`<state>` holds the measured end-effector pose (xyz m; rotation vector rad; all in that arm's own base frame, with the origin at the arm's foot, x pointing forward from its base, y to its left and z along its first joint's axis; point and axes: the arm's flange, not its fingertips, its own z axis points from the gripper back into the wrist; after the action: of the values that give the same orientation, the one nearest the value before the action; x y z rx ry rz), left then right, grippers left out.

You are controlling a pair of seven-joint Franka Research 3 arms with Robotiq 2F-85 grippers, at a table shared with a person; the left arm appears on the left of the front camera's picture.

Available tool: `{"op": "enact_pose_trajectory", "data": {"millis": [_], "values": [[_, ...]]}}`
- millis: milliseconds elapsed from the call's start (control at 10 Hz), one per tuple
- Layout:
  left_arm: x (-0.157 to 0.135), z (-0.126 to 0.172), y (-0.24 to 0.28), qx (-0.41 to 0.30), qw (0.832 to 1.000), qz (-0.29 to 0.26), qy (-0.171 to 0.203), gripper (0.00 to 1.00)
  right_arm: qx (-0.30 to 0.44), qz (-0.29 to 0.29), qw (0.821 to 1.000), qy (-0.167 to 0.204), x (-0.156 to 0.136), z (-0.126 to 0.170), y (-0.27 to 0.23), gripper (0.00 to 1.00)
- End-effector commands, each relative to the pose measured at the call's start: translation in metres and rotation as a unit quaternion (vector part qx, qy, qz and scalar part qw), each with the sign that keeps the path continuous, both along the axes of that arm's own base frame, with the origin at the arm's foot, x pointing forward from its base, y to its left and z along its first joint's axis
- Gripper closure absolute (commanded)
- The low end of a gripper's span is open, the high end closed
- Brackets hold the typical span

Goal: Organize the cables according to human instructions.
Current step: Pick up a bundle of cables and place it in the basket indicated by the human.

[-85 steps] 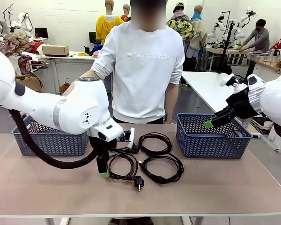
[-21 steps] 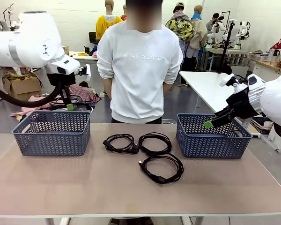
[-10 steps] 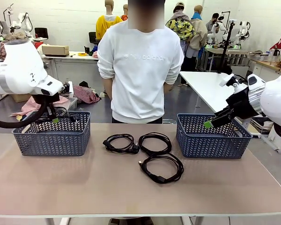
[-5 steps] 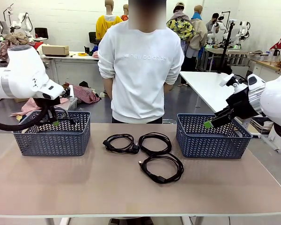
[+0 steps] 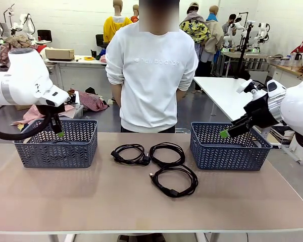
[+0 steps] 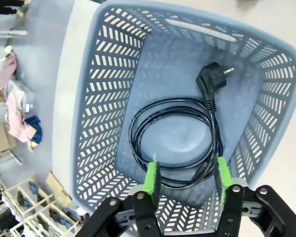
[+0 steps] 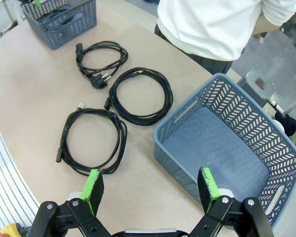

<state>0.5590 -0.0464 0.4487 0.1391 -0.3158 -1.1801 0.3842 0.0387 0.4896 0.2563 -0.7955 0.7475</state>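
Observation:
Three coiled black cables lie mid-table between the baskets: one at the left [image 5: 129, 153], one beside it [image 5: 166, 154], one nearer me [image 5: 174, 180]. The right wrist view shows the same coils [image 7: 101, 57], [image 7: 140, 96], [image 7: 91, 140]. A fourth cable [image 6: 208, 81] rests flat on the floor of the left blue basket [image 6: 98, 98]. My left gripper [image 6: 187, 177] hangs open and empty just above that coil, over the left basket [image 5: 55, 148]. My right gripper [image 5: 224, 133] is open too, with nothing between its fingers [image 7: 93, 185], above the near rim of the empty right basket [image 7: 227, 148].
A person in a white sweatshirt [image 5: 154, 75] stands at the far edge, between the baskets, arms down. The right basket [image 5: 227, 151] sits at the table's right rear. Bare tabletop [image 5: 151, 212] spreads across the near half.
My left arm carried one cable from the table up and over the left basket, lowered it, and let it go. It now lies inside. The right arm has not moved.

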Motion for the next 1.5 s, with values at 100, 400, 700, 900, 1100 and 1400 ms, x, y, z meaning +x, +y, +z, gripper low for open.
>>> {"op": "enact_pose_trajectory", "data": {"millis": [100,400,700,900,1100,1400], "values": [[0.001,0.013,0.005,-0.012,1.000,-0.005,0.026,0.22,0.006,0.001,1.000,0.000,0.000,0.000,0.000,0.00],[0.003,0.015,0.006,-0.019,0.999,-0.002,0.037,0.00,0.006,0.001,1.000,0.000,0.000,0.000,0.000,0.00],[0.004,0.016,0.007,-0.023,0.999,0.001,0.043,0.00,0.006,0.001,1.000,0.000,0.000,0.000,0.000,0.00],[0.006,0.017,0.007,-0.034,0.998,0.013,0.048,0.00,0.006,0.001,1.000,0.000,0.000,0.000,0.000,0.00],[0.002,0.013,0.002,-0.015,0.999,0.008,0.039,0.00,0.006,0.001,1.000,0.000,0.000,0.000,0.000,0.00],[-0.008,0.019,-0.010,-0.039,0.998,0.014,0.038,0.00,0.006,0.001,1.000,0.000,0.000,0.000,0.000,0.00]]}}
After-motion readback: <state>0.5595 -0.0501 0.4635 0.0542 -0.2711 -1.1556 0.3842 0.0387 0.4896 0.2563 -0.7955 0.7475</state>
